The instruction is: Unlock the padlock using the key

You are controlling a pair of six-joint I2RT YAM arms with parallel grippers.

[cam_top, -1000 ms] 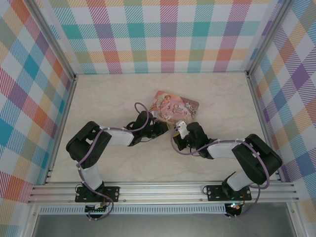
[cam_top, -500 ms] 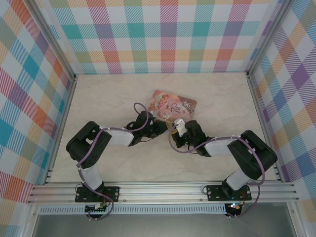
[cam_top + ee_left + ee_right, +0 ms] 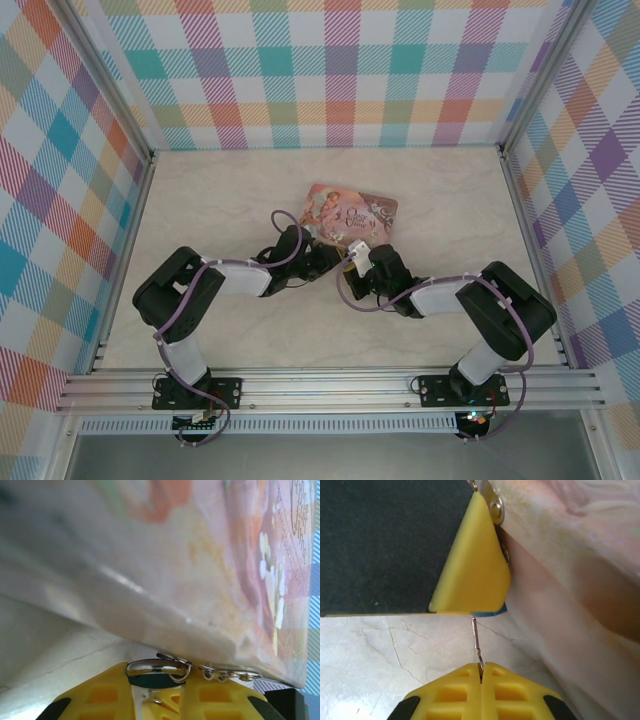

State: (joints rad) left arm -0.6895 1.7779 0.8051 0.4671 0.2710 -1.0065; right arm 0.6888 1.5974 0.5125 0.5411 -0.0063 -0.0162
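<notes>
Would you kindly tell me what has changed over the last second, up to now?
The right gripper, shut on the key, has moved left towards the left gripper, and its arm has swung in with it. The left gripper stayed where it was, clamped on the padlock at the edge of the pink tin, which barely shifted.

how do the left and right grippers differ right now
The left gripper holds the blue padlock; the right gripper holds the thin key. The left gripper's jaws stand slightly apart around it; the right gripper's are pinched fully shut. Both are yellow-tipped, beside the pink tin.
</notes>
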